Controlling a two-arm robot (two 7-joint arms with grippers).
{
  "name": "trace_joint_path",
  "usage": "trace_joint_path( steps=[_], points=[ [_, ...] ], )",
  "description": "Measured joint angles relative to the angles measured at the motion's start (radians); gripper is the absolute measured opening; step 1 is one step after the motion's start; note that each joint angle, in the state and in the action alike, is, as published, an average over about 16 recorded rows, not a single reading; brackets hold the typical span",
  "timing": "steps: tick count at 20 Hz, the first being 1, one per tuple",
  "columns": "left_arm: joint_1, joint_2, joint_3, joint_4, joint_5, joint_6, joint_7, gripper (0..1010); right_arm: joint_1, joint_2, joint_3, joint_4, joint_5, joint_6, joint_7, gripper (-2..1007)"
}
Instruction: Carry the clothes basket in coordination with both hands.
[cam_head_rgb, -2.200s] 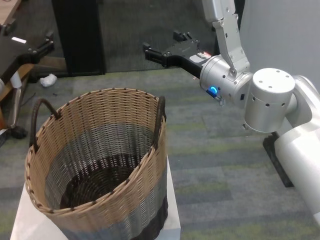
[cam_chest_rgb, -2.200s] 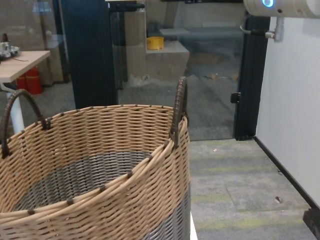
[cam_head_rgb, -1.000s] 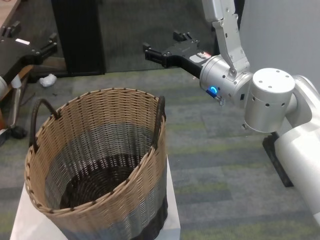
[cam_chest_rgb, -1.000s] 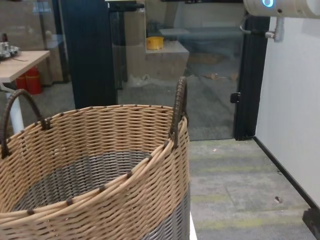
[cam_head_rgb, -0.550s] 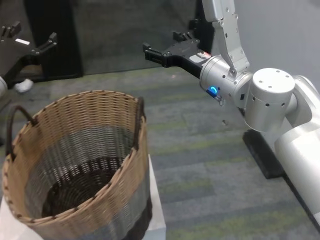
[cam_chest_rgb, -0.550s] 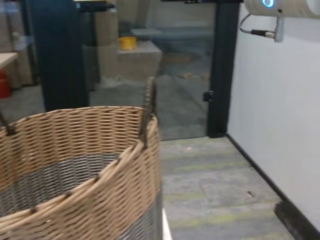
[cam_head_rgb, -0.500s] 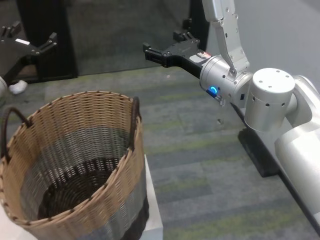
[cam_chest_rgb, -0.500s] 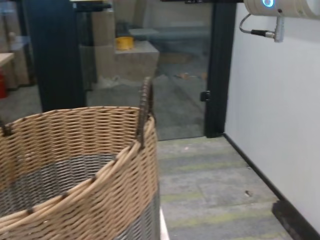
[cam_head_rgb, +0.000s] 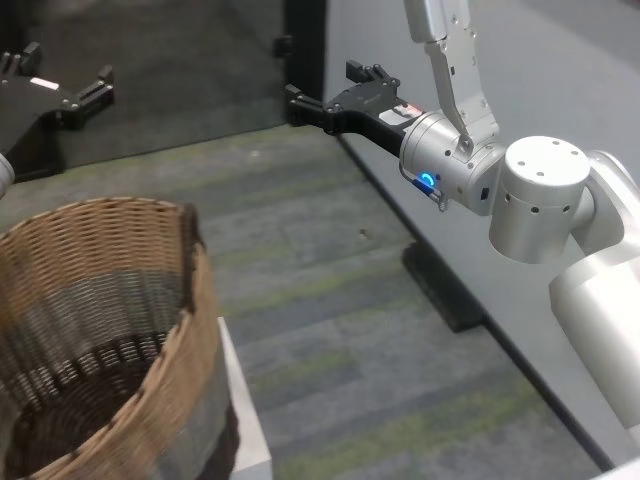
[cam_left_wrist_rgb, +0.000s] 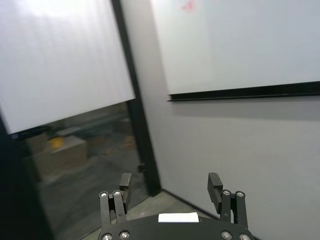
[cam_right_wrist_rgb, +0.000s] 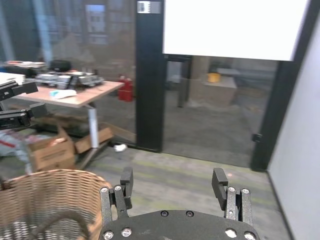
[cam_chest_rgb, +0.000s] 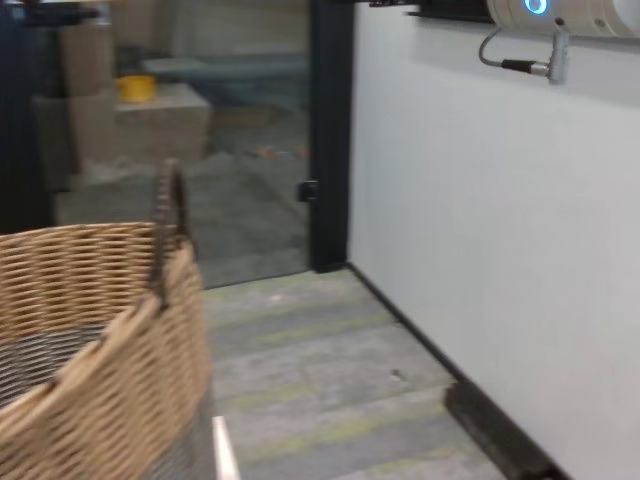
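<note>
Now clothes basket (cam_head_rgb: 110, 330) empty (dark base visible), untouched.

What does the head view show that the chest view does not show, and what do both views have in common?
Only the head view shows both grippers: the right gripper, open and held high in the air beyond the basket, and the left gripper, open near the upper left edge, neither touching anything. It also looks down into the basket's dark bottom. Only the chest view shows the yellow object on a step behind the glass. Both views show the clothes basket at the lower left with one dark handle, the carpeted floor and the white wall.
</note>
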Motion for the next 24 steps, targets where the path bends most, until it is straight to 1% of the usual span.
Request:
trace_joint_path(
  steps=[24],
  points=[
    [0.0,0.0,0.0,0.0,0.0,-0.001,0.0,1002,0.0,0.0,0.0,0.0,0.0,0.0,0.0,1005]
  ],
)
